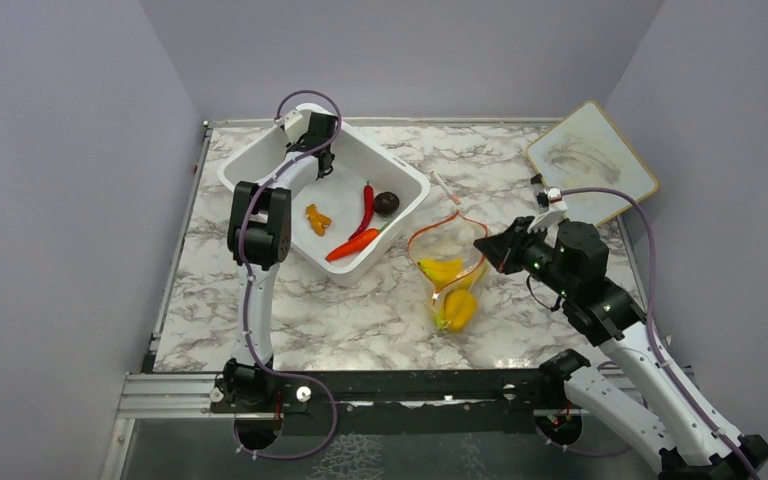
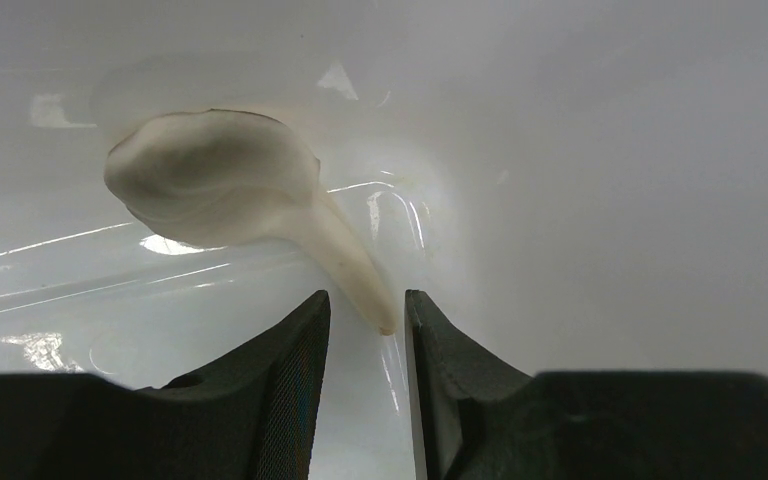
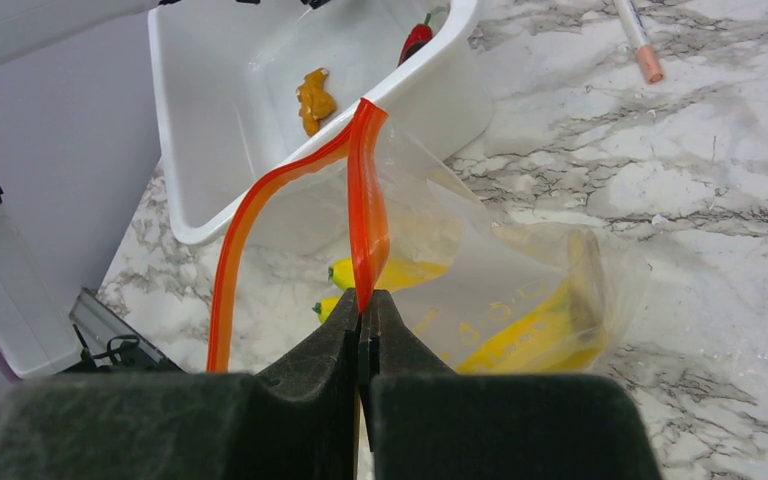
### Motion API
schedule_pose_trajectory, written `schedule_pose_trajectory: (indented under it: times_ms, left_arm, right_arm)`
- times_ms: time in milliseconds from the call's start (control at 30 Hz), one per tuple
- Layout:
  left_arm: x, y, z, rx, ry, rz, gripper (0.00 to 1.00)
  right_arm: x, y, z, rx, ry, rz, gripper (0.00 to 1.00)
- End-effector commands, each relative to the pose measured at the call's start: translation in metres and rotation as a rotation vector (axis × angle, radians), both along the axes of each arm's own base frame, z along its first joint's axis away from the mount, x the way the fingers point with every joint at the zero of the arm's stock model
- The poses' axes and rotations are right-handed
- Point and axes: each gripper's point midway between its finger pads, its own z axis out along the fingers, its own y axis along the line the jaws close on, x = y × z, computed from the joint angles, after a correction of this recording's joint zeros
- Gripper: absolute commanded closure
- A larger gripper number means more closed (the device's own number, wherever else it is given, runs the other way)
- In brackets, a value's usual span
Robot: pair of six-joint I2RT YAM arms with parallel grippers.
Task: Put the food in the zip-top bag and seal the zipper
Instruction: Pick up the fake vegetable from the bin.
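The zip-top bag (image 1: 440, 245) lies on the marble right of the tub, mouth held wide. Inside it are a yellow banana (image 1: 440, 270) and a yellow pepper (image 1: 459, 308). My right gripper (image 1: 482, 243) (image 3: 365, 295) is shut on the red-orange zipper (image 3: 368, 200). In the tub lie a red chili (image 1: 366, 208), an orange carrot (image 1: 352, 244), a dark round fruit (image 1: 386, 203) and orange bits (image 1: 317, 218). My left gripper (image 1: 324, 160) (image 2: 367, 295) is low in the tub's far corner, jaws apart. The tapered tip of a cream-white bulb-shaped toy (image 2: 220, 180) sits between them, ungripped.
The white tub (image 1: 380, 150) (image 3: 430, 100) stands at the back left. A white-and-red pen-like stick (image 1: 445, 187) (image 3: 640, 40) lies behind the bag. A wood-framed whiteboard (image 1: 590, 160) rests at the back right. Grey walls enclose the table.
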Motion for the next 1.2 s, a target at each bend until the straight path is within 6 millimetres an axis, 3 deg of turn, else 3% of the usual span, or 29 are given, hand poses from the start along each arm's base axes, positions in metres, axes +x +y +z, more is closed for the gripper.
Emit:
schedule_pose_trajectory:
  times_ms: [0,333,633,867,1167]
  left_arm:
    - [0.004,0.004,-0.008,-0.002,0.013,-0.007,0.64]
    - [0.0,0.005,-0.03,-0.01,0.059,-0.02,0.64]
    - [-0.011,0.005,-0.021,-0.018,0.074,-0.032,0.77]
    - [-0.033,0.004,-0.009,-0.044,0.085,-0.041,0.78]
    - [-0.06,0.005,-0.006,-0.046,0.122,-0.075,0.91]
  right_arm:
    - [0.007,-0.001,0.012,0.006,-0.052,-0.015,0.99]
    - [0.006,0.0,0.013,0.012,-0.052,-0.01,0.99]
    - [0.004,0.001,0.015,0.023,-0.05,-0.002,0.99]
    - [-0.001,0.0,0.02,0.04,-0.057,-0.001,0.99]
    - [-0.007,-0.002,0.022,0.058,-0.054,-0.001,0.99]
